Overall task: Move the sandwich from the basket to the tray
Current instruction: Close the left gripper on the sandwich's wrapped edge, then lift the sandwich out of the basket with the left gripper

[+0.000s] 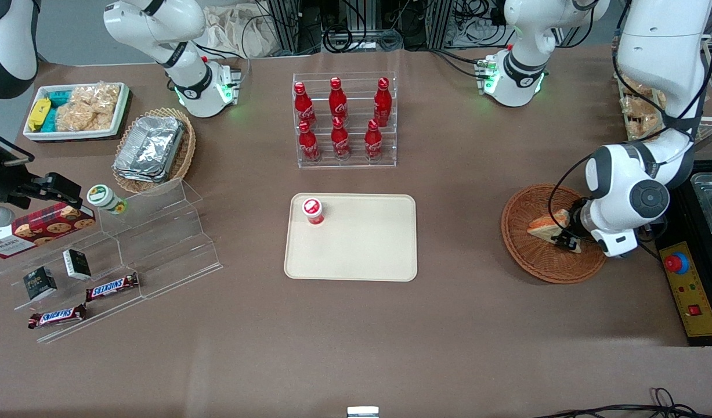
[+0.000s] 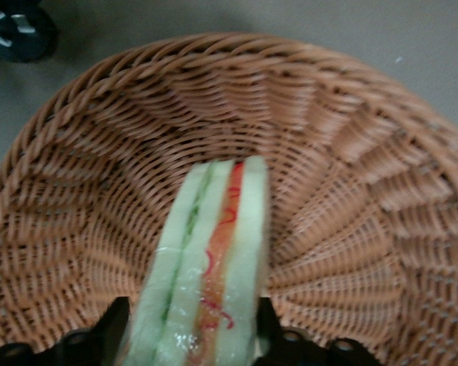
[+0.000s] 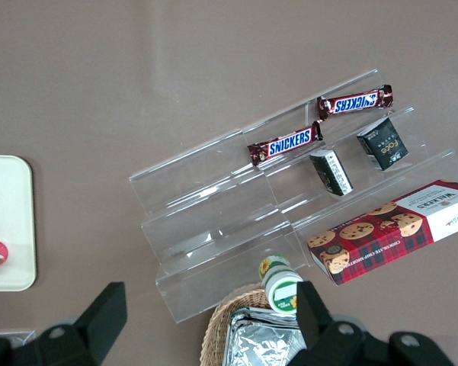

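1. Our hand point(image 1: 566, 239) grips the pale triangular sandwich point(image 2: 206, 282), low inside the reddish-brown wicker basket point(image 1: 521, 244).
2. Next we lift, then carry it to the beige rectangular plastic tray point(image 1: 361, 244).

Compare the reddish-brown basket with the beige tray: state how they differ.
The basket is round, woven wicker; the tray is flat, rectangular, smooth plastic. The basket holds the sandwich, with the gripper set either side of it; the tray carries only a red-capped cup. The basket lies toward the working arm's end of the table. Both rest on the brown table.
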Tool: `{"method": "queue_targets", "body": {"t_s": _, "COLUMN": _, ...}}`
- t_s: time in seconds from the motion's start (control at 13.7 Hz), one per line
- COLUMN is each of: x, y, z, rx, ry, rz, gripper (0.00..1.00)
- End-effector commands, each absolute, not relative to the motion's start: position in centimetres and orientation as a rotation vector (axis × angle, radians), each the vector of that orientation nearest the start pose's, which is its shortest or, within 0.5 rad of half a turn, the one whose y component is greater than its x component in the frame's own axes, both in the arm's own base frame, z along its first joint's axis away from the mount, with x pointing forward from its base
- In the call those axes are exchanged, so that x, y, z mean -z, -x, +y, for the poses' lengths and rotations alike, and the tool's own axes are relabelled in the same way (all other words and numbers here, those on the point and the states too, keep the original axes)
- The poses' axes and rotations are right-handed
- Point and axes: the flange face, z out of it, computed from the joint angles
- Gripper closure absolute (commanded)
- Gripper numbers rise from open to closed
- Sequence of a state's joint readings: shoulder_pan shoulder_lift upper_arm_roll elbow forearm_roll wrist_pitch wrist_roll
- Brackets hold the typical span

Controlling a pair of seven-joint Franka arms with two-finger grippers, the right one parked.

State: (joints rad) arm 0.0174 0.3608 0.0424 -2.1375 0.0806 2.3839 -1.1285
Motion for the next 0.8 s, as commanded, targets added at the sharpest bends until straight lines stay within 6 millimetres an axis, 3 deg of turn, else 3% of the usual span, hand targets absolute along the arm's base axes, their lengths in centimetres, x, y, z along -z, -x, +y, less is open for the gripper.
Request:
{"method": "queue_targets", "body": {"t_s": 0.0, "x": -24.9, "y": -57.3, "z": 3.3, "rx": -0.041, "ry": 2.564, "rz": -1.628, "gripper": 1.0}}
{"method": "queue_targets", "body": {"t_s": 0.15, "x": -28.3, "y": -57.5, "z": 3.4, "rx": -0.034, "ry": 2.633, "rz": -1.523, "gripper": 1.0}}
{"method": "queue_targets", "body": {"t_s": 0.29, "x": -31.9, "y": -58.8, "z": 3.3, "rx": -0.096, "ry": 2.676, "rz": -1.408, "gripper": 1.0}}
{"method": "queue_targets", "body": {"t_s": 0.37, "x": -34.5, "y": -59.8, "z": 2.8, "rx": -0.106, "ry": 2.702, "rz": -1.349, "gripper": 1.0}}
{"method": "queue_targets", "body": {"t_s": 0.44, "x": -37.1, "y": -60.8, "z": 1.6, "rx": -0.109, "ry": 2.74, "rz": -1.275, "gripper": 1.0}}
{"method": "queue_targets", "body": {"t_s": 0.59, "x": -42.8, "y": -63.2, "z": -3.0, "rx": -0.072, "ry": 2.832, "rz": -1.151, "gripper": 1.0}}
{"method": "queue_targets", "body": {"t_s": 0.73, "x": -46.3, "y": -65.6, "z": -7.5, "rx": -0.073, "ry": 2.951, "rz": -0.975, "gripper": 1.0}}
